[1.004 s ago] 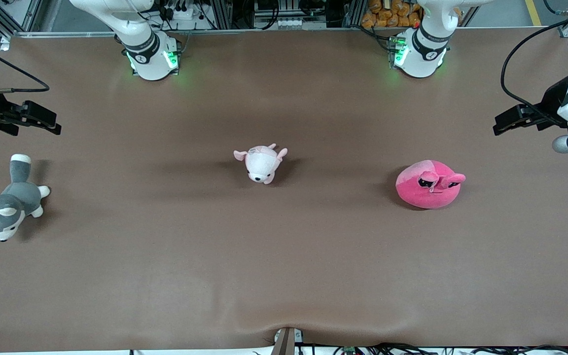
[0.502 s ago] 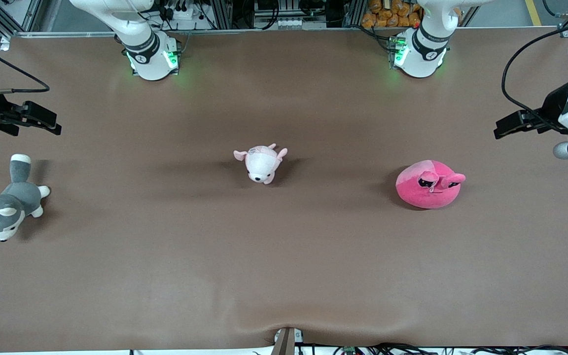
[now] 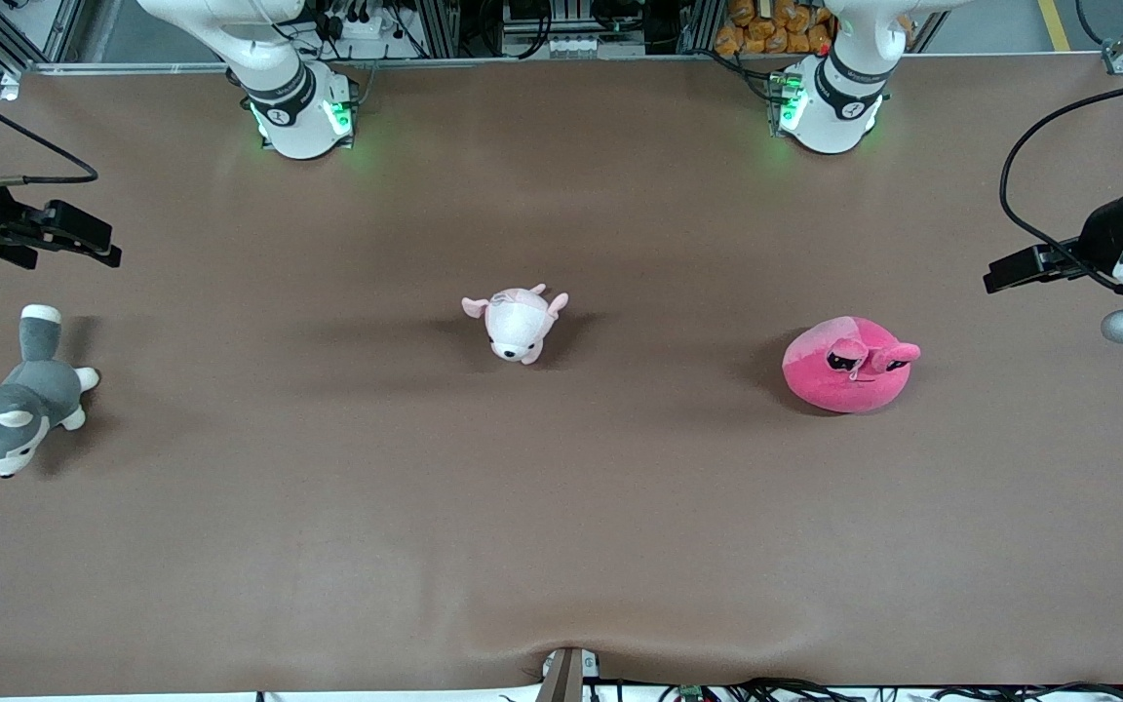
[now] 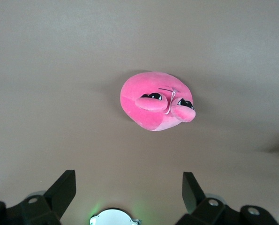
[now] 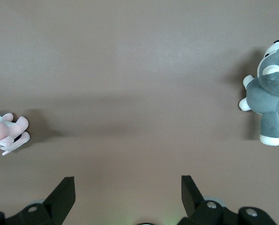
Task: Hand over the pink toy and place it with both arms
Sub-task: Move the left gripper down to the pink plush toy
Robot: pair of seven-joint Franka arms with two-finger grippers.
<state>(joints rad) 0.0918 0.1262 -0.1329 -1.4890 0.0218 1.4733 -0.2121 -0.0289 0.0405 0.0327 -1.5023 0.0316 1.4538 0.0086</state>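
Observation:
The pink toy (image 3: 849,364), a round hot-pink plush with two ear flaps and sleepy black eyes, lies on the brown table (image 3: 561,546) toward the left arm's end. My left gripper (image 3: 995,276) hangs open in the air over that end of the table, apart from the toy. In the left wrist view the pink toy (image 4: 157,100) lies well ahead of the left gripper (image 4: 128,180), which holds nothing. My right gripper (image 3: 103,252) waits open over the right arm's end of the table. The right wrist view shows the right gripper (image 5: 126,183) with only bare table between its fingers.
A pale pink-white puppy plush (image 3: 516,323) sits mid-table and also shows as the puppy (image 5: 5,132) at the edge of the right wrist view. A grey-white husky plush (image 3: 14,405) lies at the right arm's end, below the right gripper. Black cables (image 3: 1029,146) hang near the left arm.
The left arm's hand has shifted a little over its end of the table, coming more level with the pink toy. The right arm and all three toys have stayed put.

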